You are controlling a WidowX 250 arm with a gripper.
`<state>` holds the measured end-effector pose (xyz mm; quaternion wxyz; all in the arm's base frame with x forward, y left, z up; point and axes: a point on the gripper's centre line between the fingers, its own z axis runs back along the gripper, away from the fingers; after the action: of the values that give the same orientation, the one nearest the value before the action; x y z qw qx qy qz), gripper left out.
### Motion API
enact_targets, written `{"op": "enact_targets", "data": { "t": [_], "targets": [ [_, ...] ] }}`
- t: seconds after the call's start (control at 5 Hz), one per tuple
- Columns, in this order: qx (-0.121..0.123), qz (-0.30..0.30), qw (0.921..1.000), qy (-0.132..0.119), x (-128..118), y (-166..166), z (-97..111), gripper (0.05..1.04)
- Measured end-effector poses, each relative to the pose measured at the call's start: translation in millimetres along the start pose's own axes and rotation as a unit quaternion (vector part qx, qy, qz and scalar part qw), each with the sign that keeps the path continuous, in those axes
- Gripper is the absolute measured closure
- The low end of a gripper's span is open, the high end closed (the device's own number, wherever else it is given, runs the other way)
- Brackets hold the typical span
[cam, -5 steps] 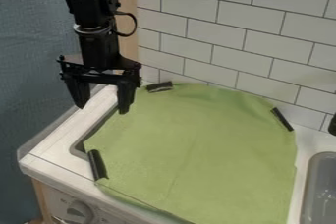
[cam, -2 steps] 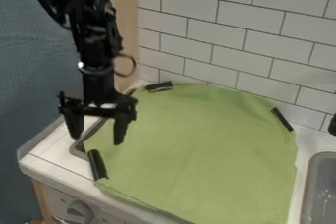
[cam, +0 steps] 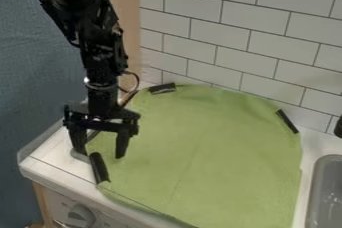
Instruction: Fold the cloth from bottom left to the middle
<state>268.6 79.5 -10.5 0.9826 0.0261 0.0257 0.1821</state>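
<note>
So the green cloth (cam: 207, 142) is lying spread out over the white counter (cam: 50, 156), with its right side reaching toward the grey sink (cam: 328, 192) and its far edge sitting near the tiled wall (cam: 240, 37). It's looking mostly flat with a few soft creases, so the fold isn't showing yet.

The black gripper (cam: 101, 155) is hanging over the left side of the cloth, pointing down, with its fingers spread wide and nothing between them. That's making sense for a pinch: the gap is leaving room for some fabric to get caught. Whether the tips are actually touching anything is hard to call from this angle.

Just beside it, toward the viewer, a dark strip (cam: 99, 167) is lying at the cloth's lower left edge. Two more are sitting along the border, one at the top left (cam: 162, 88) and one at the right (cam: 287, 121). They're probably serving as grab tabs or little weights, but nobody's proving that from here.

My guess is the arm is lining up for the lower left corner, since that's the bit needing to go to the middle. It's probably needing a small shift toward the near strip, then a low squeeze. The risk is the fingers closing too high and missing thin fabric, or catching too much and dragging the whole sheet.
</note>
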Motion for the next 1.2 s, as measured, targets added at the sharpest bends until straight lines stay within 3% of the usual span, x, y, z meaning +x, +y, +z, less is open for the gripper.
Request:
{"op": "enact_targets", "data": {
  "t": [0.4,0.8,1.0,1.2],
  "targets": [
    [0.008,-0.002,0.9998,0.015,2.8,-0.9,-13.0,0.140],
    [0.015,-0.001,0.9999,0.008,5.1,-0.4,-12.9,0.692],
    [0.014,0.003,0.9999,0.008,5.1,1.4,-12.6,0.883],
    [0.007,0.002,0.9998,0.017,2.4,1.0,-12.9,0.998]
  ]
}}
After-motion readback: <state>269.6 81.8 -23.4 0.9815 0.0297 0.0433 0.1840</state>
